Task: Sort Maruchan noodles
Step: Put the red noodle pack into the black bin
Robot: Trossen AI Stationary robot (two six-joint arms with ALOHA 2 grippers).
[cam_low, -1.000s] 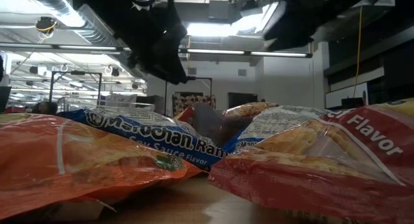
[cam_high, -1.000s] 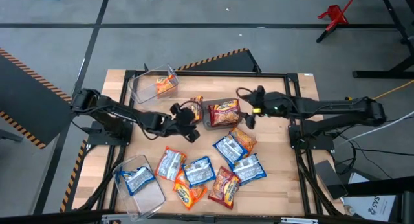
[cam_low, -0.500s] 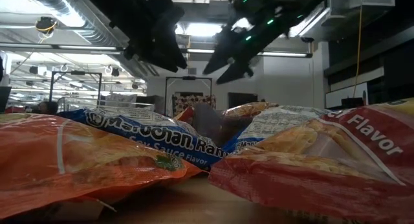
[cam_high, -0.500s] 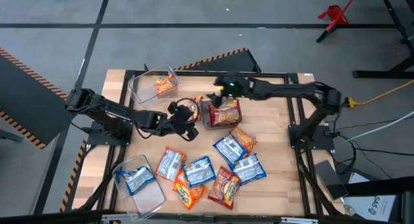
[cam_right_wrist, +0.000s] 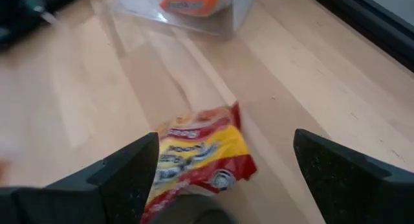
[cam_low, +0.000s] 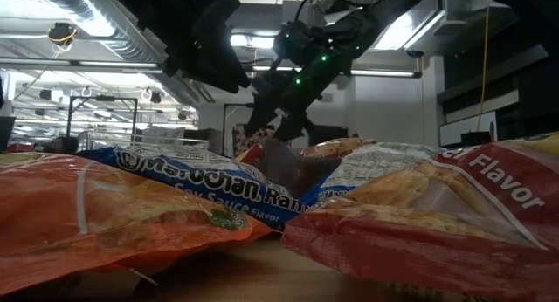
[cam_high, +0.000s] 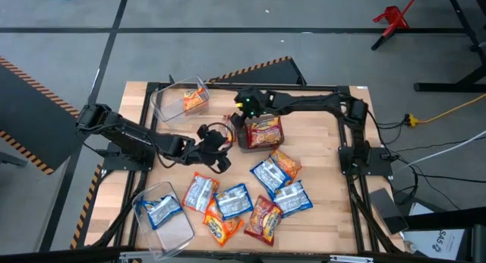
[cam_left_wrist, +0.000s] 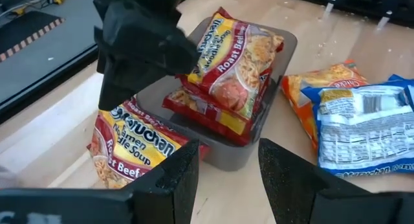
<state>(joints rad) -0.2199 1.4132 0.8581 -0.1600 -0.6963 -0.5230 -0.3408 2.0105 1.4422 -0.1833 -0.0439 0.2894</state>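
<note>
Jaws of right gripper spread wide over red packet; left gripper parted, empty.

Two clear bins and one grey bin are sitting on the table. Four blue-and-white packets are showing, one of them lying in a bin. Four red packets are showing, two stacked in a bin. Four orange packets are showing, one in a bin. Two dark arms are reaching over the table
</note>
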